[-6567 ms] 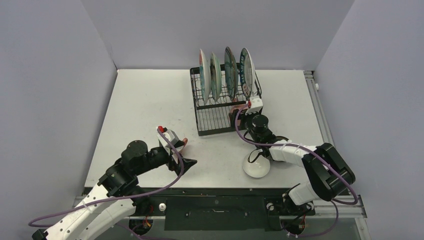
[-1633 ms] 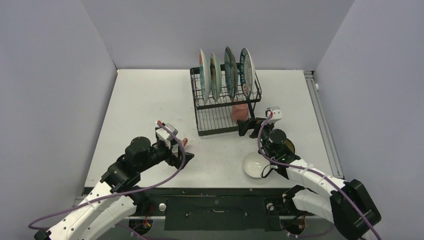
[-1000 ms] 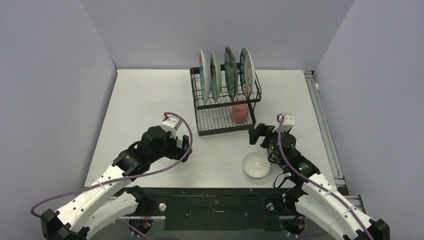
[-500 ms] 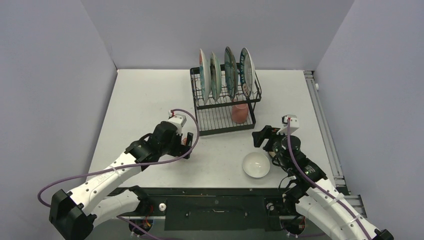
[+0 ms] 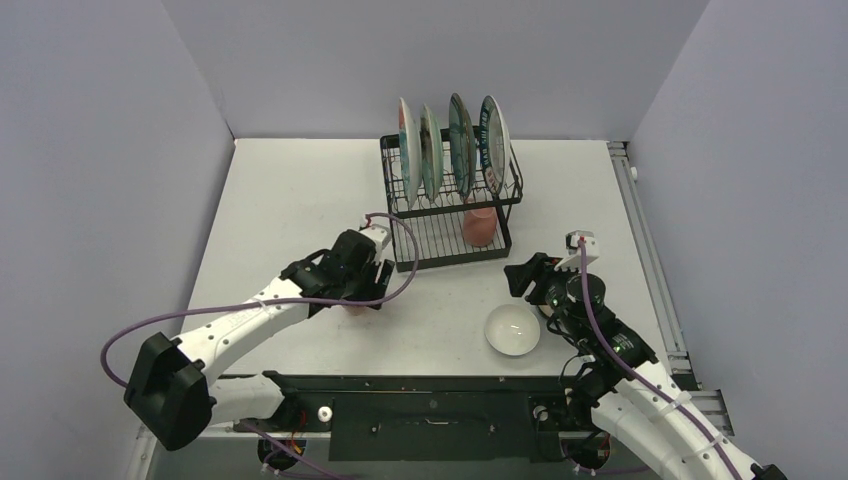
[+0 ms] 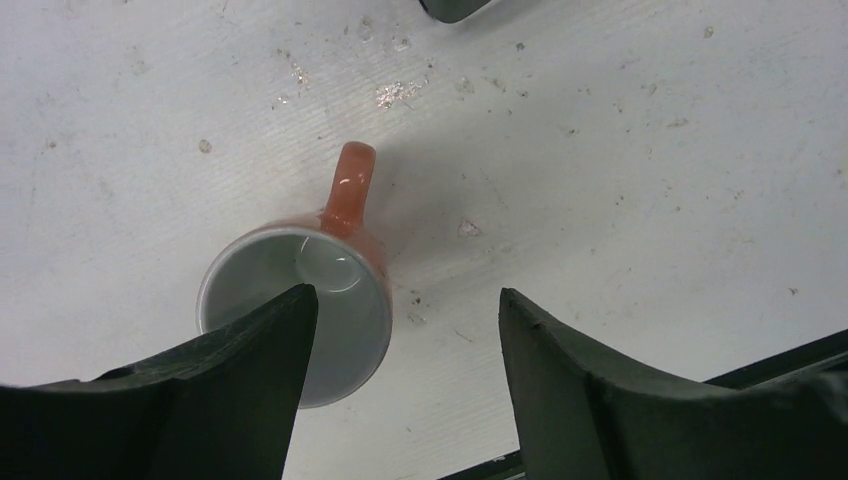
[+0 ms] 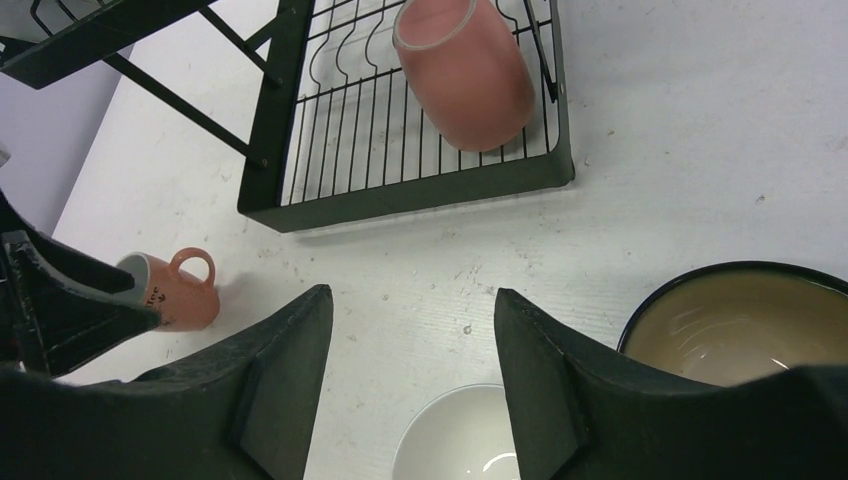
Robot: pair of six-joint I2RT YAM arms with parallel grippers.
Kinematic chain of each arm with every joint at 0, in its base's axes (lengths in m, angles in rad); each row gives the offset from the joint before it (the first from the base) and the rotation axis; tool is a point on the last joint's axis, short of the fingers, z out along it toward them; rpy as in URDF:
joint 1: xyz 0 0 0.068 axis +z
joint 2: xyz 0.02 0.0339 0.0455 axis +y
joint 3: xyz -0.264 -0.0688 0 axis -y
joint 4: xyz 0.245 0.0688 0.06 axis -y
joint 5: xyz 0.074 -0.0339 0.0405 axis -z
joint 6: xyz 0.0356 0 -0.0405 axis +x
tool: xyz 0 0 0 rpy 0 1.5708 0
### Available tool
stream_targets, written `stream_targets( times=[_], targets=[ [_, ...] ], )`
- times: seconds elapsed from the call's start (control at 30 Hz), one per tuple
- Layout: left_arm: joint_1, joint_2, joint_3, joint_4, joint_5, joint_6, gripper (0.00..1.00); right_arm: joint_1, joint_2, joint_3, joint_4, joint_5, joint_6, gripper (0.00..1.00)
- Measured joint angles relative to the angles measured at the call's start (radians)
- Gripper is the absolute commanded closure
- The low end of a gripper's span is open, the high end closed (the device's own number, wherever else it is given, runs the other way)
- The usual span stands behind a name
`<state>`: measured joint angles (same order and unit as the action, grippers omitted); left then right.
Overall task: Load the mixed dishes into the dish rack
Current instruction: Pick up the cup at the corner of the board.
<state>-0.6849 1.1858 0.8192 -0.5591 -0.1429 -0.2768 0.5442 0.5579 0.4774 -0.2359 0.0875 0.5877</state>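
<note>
Dish rack (image 7: 420, 195) stands at the back centre of the table (image 5: 290, 190). Four plates (image 5: 494, 130) sit upright in its upper slots. One pink mug (image 7: 465, 75) lies tilted at the right end of the lower tray. Second pink mug (image 6: 335, 280) stands upright on the table, just in front of the rack's left corner. Left gripper (image 6: 405, 310) is above it, jaws apart, one finger over the rim, no grip. White bowl (image 7: 460, 440) and dark bowl (image 7: 740, 320) rest on the table, near right. Right gripper (image 7: 410, 305) hovers over them, jaws apart, holding nothing.
</note>
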Motion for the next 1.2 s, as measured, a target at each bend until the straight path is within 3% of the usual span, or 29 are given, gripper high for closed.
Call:
stream_targets(
  times=[0.33, 1.0, 1.2],
  targets=[
    [0.015, 0.147, 0.085, -0.007, -0.012, 0.049, 0.59, 0.0, -0.006, -0.023, 0.008, -0.028, 0.013, 0.47],
    [0.019, 0.165, 0.085, -0.082, -0.029, 0.036, 0.78, 0.0, 0.054, -0.034, 0.057, -0.071, 0.031, 0.49],
    [0.019, 0.165, 0.085, -0.098, -0.025, 0.018, 0.97, 0.0, 0.063, -0.034, 0.066, -0.071, 0.033, 0.51]
  ],
)
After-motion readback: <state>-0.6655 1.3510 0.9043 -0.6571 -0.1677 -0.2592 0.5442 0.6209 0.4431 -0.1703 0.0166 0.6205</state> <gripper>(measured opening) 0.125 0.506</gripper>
